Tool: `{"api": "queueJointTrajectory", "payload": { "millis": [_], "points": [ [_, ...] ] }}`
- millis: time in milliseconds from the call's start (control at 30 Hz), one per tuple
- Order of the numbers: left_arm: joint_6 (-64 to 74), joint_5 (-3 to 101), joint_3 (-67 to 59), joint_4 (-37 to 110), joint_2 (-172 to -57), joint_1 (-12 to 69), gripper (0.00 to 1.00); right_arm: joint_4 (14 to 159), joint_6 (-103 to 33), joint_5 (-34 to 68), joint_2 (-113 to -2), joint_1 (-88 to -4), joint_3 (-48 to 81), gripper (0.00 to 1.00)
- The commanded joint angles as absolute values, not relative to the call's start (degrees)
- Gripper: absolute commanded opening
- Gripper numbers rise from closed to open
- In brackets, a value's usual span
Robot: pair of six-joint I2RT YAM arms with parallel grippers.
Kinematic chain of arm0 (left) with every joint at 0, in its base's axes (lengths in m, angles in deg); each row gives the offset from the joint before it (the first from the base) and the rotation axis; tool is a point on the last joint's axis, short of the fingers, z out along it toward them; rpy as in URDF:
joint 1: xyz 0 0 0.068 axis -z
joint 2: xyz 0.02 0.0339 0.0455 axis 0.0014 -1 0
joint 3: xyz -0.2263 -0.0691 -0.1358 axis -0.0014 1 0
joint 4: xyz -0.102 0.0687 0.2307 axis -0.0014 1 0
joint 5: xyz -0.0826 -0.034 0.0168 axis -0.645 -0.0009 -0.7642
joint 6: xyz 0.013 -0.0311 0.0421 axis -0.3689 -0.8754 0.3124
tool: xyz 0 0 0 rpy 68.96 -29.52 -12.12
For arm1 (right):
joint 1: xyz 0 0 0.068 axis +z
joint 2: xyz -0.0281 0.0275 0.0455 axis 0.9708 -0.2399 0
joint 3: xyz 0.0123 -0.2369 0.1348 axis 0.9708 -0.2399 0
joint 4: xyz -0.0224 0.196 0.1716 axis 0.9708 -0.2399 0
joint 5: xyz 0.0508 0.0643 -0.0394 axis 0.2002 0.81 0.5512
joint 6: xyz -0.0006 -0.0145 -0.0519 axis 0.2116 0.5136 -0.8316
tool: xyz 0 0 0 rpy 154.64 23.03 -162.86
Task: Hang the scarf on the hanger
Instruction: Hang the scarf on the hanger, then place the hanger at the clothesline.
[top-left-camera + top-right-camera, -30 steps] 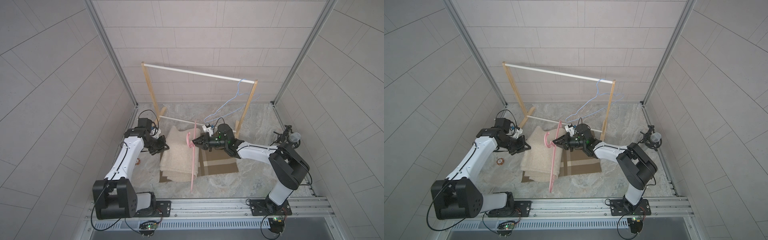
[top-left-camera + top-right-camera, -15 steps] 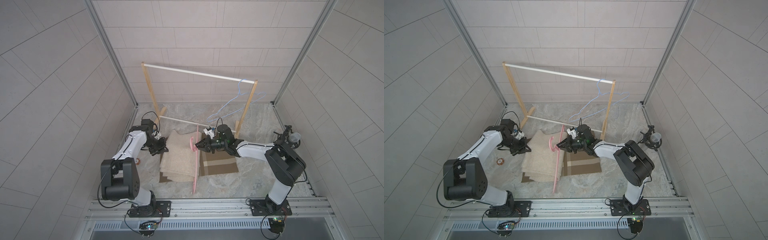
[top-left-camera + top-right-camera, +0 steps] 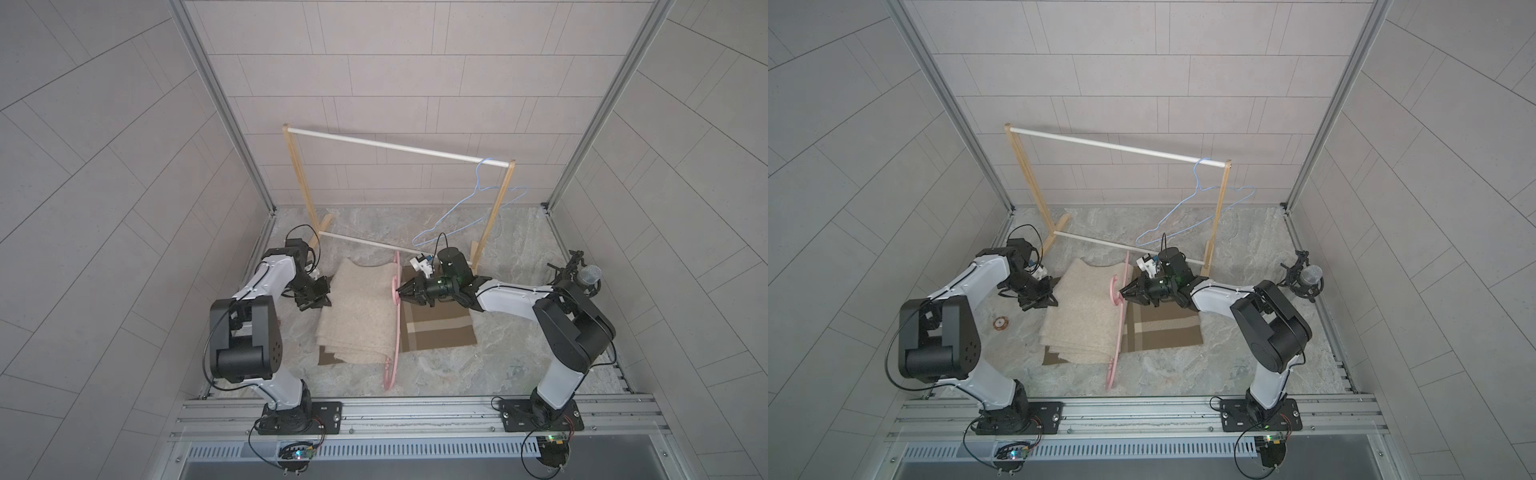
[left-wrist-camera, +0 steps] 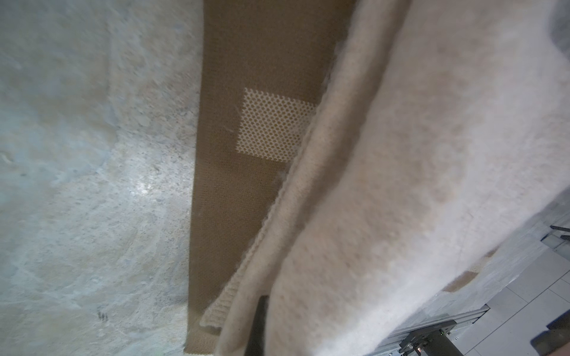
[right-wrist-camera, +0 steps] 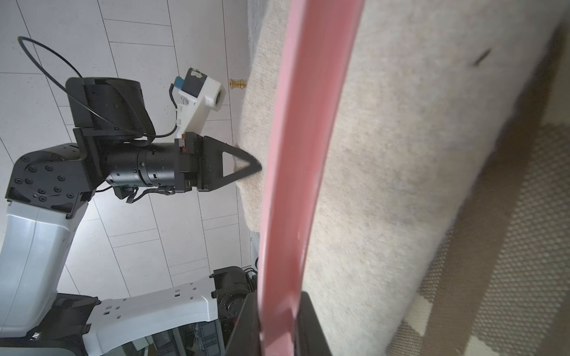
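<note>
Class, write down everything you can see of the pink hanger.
The pink hanger looks like flat, smooth plastic, with a curved hook. It stands tilted on edge, lengthwise between the two arms. The right gripper is shut on it near the hook. The scarf isn't draped across its bar: the beige part lies folded on top of the brown checked part. Its near end seems to rest on the table.

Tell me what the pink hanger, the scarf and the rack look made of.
Pink hanger: probably moulded plastic; flat, uniform pink, smooth matte surface.
Scarf: soft knit, perhaps wool or acrylic; fuzzy cream nap, brown checked stitch pattern on the other face.
Rack: unpainted pale wood uprights; white rails, material unclear.
</note>
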State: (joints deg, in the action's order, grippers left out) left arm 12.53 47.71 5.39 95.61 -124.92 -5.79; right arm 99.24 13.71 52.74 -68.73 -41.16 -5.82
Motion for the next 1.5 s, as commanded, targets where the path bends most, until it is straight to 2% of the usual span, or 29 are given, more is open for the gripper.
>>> {"api": "queueJointTrajectory", "payload": {
  "millis": [0, 200, 367, 433, 567, 767, 900, 1133, 1267, 1467],
  "points": [
    [13.81, 51.79, 3.70, 96.05, -127.46, -6.84, 0.02, 94.77, 11.44, 51.28, -66.57, -41.66, -6.92, 0.00],
    [14.02, 52.10, 3.34, 96.46, -129.63, -6.84, 0.08, 98.85, 16.28, 51.70, -62.70, -41.66, -8.32, 0.00],
    [13.76, 51.21, 3.36, 96.44, -128.25, -6.69, 0.23, 101.85, 22.85, 51.62, -57.62, -41.66, -9.53, 0.00],
    [13.70, 51.06, 3.22, 96.57, -126.34, -6.71, 0.31, 103.55, 25.83, 51.38, -55.52, -41.66, -10.02, 0.00],
    [13.87, 50.43, 1.51, 98.07, -121.22, -6.69, 0.37, 98.27, 25.80, 49.50, -51.52, -41.66, -8.49, 0.00],
    [12.10, 40.54, -0.74, 99.89, -107.01, -5.17, 0.45, 94.19, 27.62, 46.42, -47.48, -42.17, -7.88, 0.00],
    [10.43, 37.20, -2.24, 102.73, -96.22, -0.67, 0.50, 94.13, 30.22, 43.86, -45.86, -42.28, -7.19, 0.00],
    [4.23, 35.75, -0.21, 105.33, -77.71, 13.10, 0.57, 92.24, 32.51, 39.60, -44.71, -42.78, -6.61, 0.00],
    [2.58, 33.60, -0.06, 105.34, -72.43, 17.54, 0.60, 92.17, 34.11, 37.54, -44.57, -43.06, -6.71, 0.00],
    [3.09, 33.86, 0.84, 104.06, -73.27, 20.96, 0.60, 90.90, 34.97, 34.79, -43.77, -43.02, -5.91, 0.00]
  ]
}}
